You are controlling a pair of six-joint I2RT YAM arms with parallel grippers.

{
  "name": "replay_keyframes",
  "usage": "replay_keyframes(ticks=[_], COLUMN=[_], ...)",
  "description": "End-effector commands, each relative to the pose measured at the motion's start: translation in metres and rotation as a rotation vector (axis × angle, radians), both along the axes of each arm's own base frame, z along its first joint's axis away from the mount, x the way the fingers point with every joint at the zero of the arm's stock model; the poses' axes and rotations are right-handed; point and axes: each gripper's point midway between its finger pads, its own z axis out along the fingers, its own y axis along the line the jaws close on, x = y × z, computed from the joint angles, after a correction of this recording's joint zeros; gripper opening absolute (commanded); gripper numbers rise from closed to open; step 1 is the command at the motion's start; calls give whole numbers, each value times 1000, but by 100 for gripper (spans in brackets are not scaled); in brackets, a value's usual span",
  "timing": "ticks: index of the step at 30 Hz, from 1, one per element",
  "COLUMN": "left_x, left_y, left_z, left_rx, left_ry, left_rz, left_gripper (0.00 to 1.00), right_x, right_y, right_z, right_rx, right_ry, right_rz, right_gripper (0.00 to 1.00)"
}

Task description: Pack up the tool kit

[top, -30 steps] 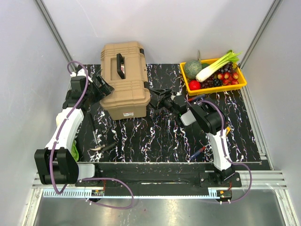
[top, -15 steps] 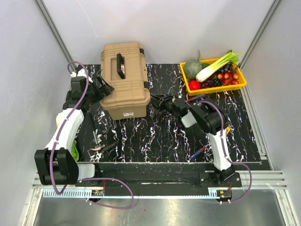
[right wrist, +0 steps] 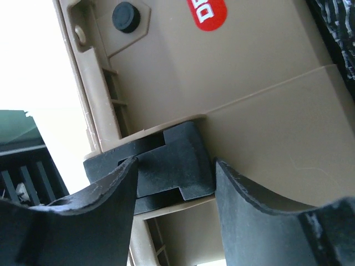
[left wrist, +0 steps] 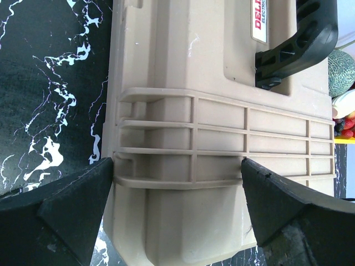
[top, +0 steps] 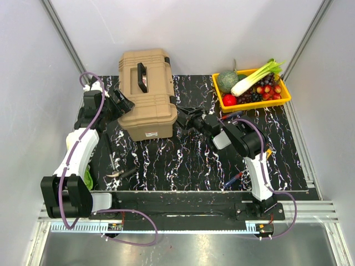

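Toolbox (top: 147, 94): it is sitting at the far left of the black marbled mat (top: 183, 160), lid shut and black handle (top: 142, 76) facing up. It is lying exactly where it was a second ago.
Left gripper (top: 125, 102): it is staying spread as wide as it goes against the box's left side. One finger is by the left end of the ribbed edge and the other partway along, and it is holding nothing. There is no change from the earlier frames.
Right gripper (top: 184, 117): it is pointing at the box's right side with its jaws partway apart. A second ago they were standing wider, half a second ago they were pinched narrow, and now they are spreading again.
Latch (right wrist: 172, 160): the black side latch is sitting between the right fingers, one lying at its right edge and the other over its face. Whether they are squeezing it cannot be told.
Loose tools: pliers (top: 117, 174) are lying near the left arm and a screwdriver (top: 234, 179) near the right arm. Both are out on the mat and unmoved.
Yellow tray (top: 280, 101): it is resting at the far right corner with vegetables and fruit in it, untouched.
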Motion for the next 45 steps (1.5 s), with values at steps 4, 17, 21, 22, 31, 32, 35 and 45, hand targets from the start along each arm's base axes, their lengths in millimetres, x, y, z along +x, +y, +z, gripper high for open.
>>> replay_keyframes(ticks=[4,17,21,22,31,32,35,45], left_x=[-37,-43,-45,-45,-44,-44,-44,-41], left_y=[-15,-10,-7,-6,-4,-5,-3,-2], left_z=[-64,-76,-78,-78,-74,-74,-73,-68], left_rx=[34,67,74,76,86,86,92,97], left_ry=[221,250,256,255,243,243,241,228], left_rz=[-99,-92,-76,-71,-59,-62,-59,-55], left_gripper=[99,99,99,99,99,99,99,99], right_x=[-40,-43,-38,-39,-37,-37,-38,-45], right_y=[7,9,13,15,23,23,23,17], right_z=[147,145,144,145,136,135,138,162], right_rx=[205,122,60,34,-137,-150,-185,-167], right_ry=[-456,-520,-501,-502,-478,-482,-497,-557], right_rz=[71,48,55,59,93,94,94,70], right_gripper=[47,34,29,29,29,29,29,31])
